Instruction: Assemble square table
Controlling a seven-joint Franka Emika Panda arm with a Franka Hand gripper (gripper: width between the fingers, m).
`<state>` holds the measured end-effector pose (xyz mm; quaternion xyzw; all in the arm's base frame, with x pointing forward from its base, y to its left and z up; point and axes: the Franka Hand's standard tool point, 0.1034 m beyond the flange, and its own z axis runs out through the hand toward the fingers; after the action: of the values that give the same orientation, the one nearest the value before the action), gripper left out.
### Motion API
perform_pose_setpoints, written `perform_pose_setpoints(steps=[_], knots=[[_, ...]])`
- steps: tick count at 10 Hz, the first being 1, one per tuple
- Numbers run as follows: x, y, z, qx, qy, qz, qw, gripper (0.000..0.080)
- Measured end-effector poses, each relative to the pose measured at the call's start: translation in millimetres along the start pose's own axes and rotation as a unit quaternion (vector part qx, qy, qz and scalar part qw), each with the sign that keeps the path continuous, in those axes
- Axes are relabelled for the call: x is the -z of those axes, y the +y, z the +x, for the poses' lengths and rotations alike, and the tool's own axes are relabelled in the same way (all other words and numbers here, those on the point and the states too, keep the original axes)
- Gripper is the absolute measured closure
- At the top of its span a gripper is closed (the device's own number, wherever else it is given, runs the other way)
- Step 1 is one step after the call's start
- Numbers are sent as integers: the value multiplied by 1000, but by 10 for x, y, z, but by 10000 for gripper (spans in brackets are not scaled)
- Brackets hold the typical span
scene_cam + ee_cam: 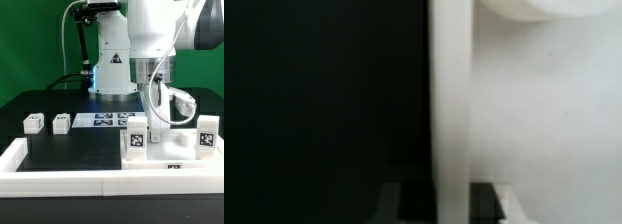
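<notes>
The square table's white slab [170,150] lies at the exterior view's right, against the white rail, with a tag on its front edge [175,165]. Two tagged leg blocks stand on it, one at the left [135,143] and one at the right [207,135]. Two more leg blocks [34,122] [61,122] lie loose on the black surface at the left. My gripper [158,122] reaches down at the slab's far side. In the wrist view, my gripper [452,205] has its fingers [491,203] close on either side of a pale strip, the slab's edge [450,100]. The slab's face [553,110] fills one side.
The marker board [105,118] lies at the back middle, in front of the robot base [112,70]. The long white rail [60,182] borders the black surface along the front and left. A white cable loop [180,103] hangs beside my gripper. A round white shape [544,6] shows beyond the slab's edge.
</notes>
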<state>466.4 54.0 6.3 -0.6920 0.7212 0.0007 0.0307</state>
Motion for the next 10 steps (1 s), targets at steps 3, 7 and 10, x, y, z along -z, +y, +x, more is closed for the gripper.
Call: perform_pose_setpoints(steps=[3, 7, 10], knots=[[-2, 1, -4, 0, 0, -1, 1000, 743], [7, 42, 45, 40, -1, -7, 999, 742], [34, 22, 292, 109, 4, -8, 994, 742]])
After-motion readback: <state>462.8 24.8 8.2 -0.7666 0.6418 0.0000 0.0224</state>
